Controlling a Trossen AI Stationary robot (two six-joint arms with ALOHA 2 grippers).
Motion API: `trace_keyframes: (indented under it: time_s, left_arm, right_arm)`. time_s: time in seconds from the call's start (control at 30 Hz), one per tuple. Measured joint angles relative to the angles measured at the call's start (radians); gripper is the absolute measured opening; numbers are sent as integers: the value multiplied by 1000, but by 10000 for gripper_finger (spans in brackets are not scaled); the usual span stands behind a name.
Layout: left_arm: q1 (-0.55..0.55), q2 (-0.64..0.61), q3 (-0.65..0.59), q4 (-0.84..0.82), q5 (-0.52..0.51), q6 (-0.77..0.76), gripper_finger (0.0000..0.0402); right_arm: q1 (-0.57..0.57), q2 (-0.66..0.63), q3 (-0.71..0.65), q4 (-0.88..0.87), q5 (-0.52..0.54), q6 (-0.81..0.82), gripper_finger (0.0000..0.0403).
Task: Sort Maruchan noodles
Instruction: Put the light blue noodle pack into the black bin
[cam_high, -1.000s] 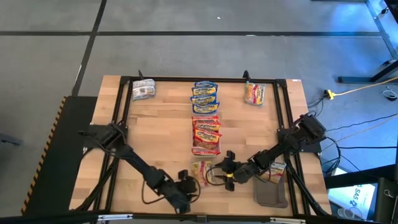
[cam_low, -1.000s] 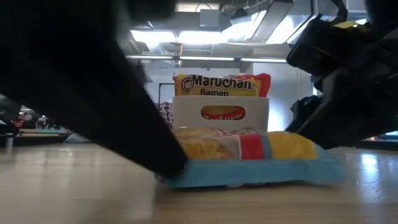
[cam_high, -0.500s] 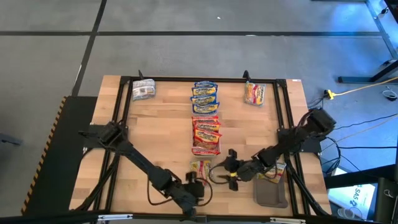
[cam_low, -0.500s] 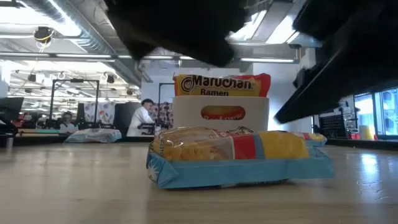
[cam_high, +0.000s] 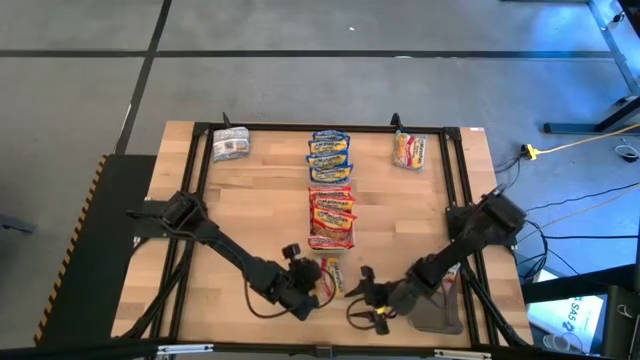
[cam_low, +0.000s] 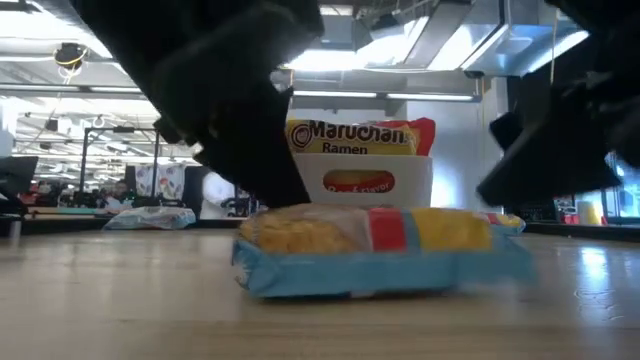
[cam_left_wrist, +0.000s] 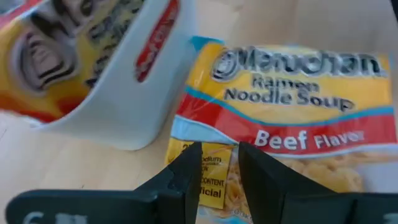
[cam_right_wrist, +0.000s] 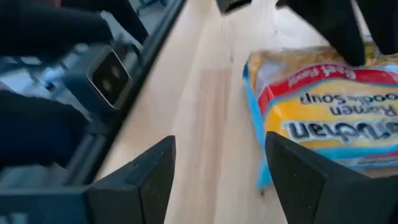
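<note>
High view: a white tray at mid-tabletop holds red-orange packets; a dark grey tray lies near the right edge.

Left wrist view: the left gripper, fingers slightly apart, hovers over the beef packet.

Right wrist view: the right gripper, fingers spread, grips nothing.

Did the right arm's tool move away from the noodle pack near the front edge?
Yes. In the high view the right tool has slid back from the beef noodle pack, toward the table's front edge beside the dark grey tray.
</note>
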Motion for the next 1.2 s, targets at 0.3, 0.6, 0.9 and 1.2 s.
trace_keyframes:
  time_s: [0.3, 0.6, 0.9, 1.2]
  left_arm:
    - [-31, -3, 0, 67, 97, -160, 100]
    - [-97, 0, 0, 146, 102, -262, 100]
    - [-117, -29, 84, 38, 127, -193, 100]
    - [-151, -18, 46, 11, 117, -146, 100]
  right_arm:
    - [-39, 33, 89, -300, 180, -11, 225]
    - [-39, -50, 161, -670, 245, 41, 225]
    - [-22, -232, 172, -792, -34, 367, 225]
    - [-43, -167, 146, -607, -159, 693, 242]
